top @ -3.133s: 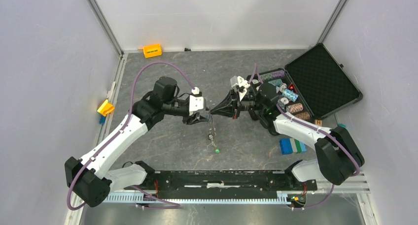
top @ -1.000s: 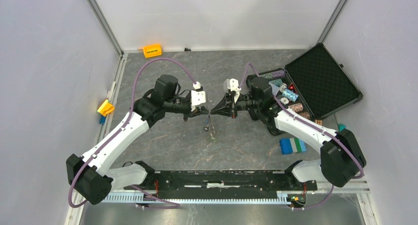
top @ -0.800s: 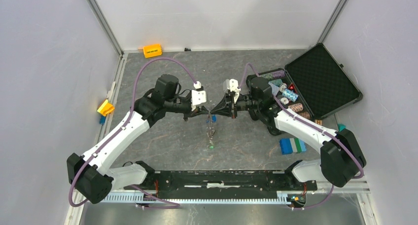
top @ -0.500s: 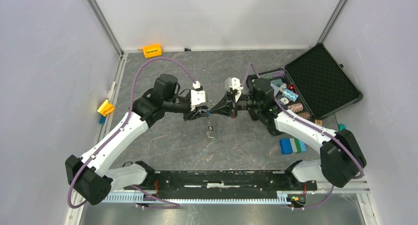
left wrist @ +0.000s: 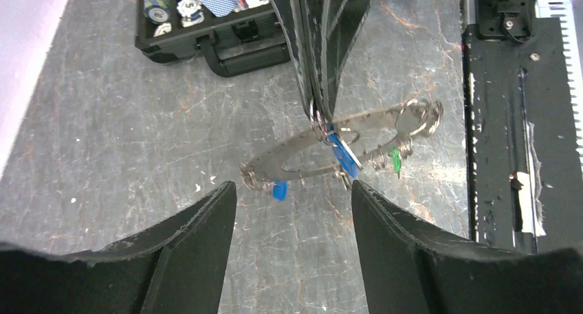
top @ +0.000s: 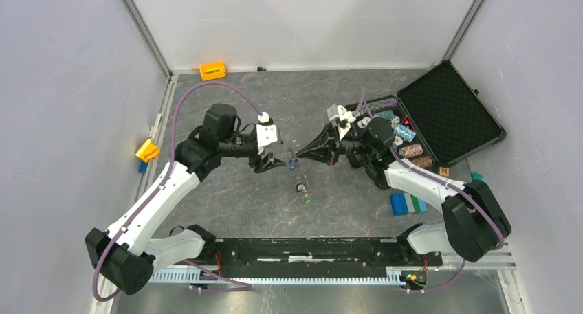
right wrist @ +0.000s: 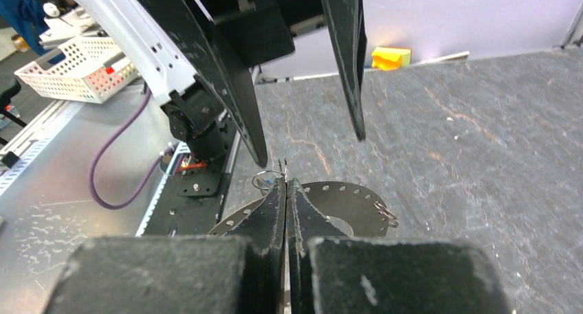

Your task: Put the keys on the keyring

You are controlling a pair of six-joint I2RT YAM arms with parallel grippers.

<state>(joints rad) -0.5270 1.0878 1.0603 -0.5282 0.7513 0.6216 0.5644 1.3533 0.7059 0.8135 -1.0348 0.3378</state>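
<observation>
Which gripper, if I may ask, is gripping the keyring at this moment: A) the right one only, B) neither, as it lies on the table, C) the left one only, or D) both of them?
A: the right gripper is pinched shut on the edge of the keyring, while the left gripper stands open and apart from it.

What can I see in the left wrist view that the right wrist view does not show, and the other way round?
Only the left wrist view: the keys with blue and green tags hanging on the keyring, and the case of chips. Only the right wrist view: an orange block by the far wall and a white basket. Both: the right gripper shut on the keyring's edge, and the open left gripper apart from it.
</observation>
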